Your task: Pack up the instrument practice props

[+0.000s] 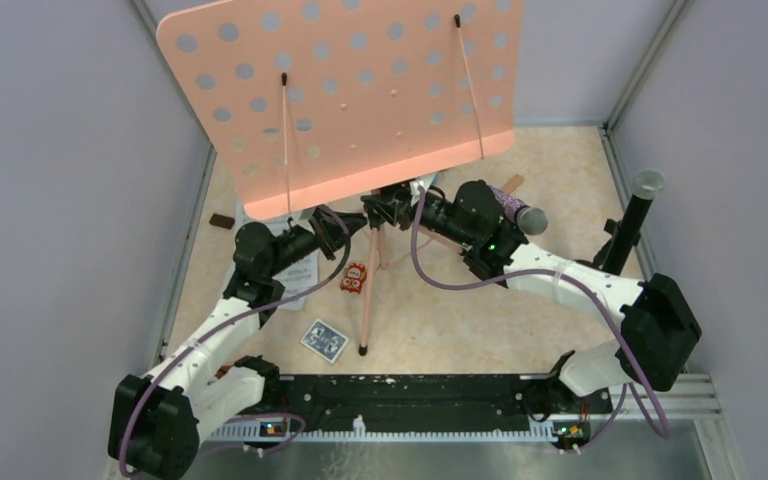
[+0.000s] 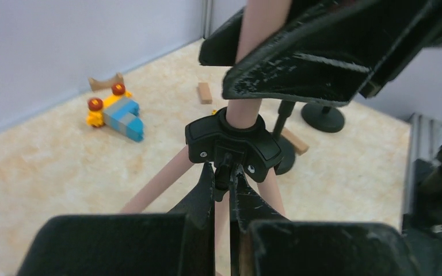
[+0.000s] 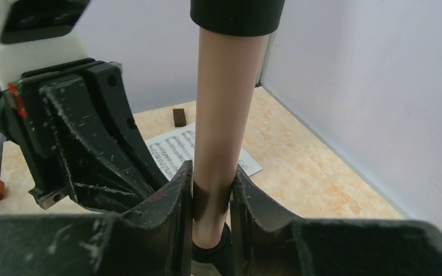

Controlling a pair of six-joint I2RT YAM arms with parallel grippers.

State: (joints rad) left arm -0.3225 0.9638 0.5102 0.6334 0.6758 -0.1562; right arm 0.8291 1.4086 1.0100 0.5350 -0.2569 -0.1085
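The salmon-pink perforated music rack (image 1: pixel 350 100) stands upright on its tripod legs (image 1: pixel 367 300). My right gripper (image 1: pixel 392 207) is shut on its pink pole (image 3: pixel 218 115) just above the black leg hub (image 2: pixel 233 144). My left gripper (image 2: pixel 223 172) is shut on a small black knob under that hub. A white sheet-music page (image 1: pixel 300 282) lies under the left arm and shows in the right wrist view (image 3: pixel 170 146). The purple-glitter microphone (image 1: pixel 518 212) lies behind the right arm. The black grey-headed microphone (image 1: pixel 640 210) stands in a holder at the right. Round holder bases (image 2: pixel 322 117) show behind the hub.
A blue card pack (image 1: pixel 324 340) and a small red toy (image 1: pixel 354 277) lie near the front tripod leg. A brown block (image 1: pixel 221 221) sits at the left wall. Colourful toys (image 2: pixel 118 112) and a wooden block (image 2: pixel 205 92) lie by the back wall. Grey walls enclose three sides.
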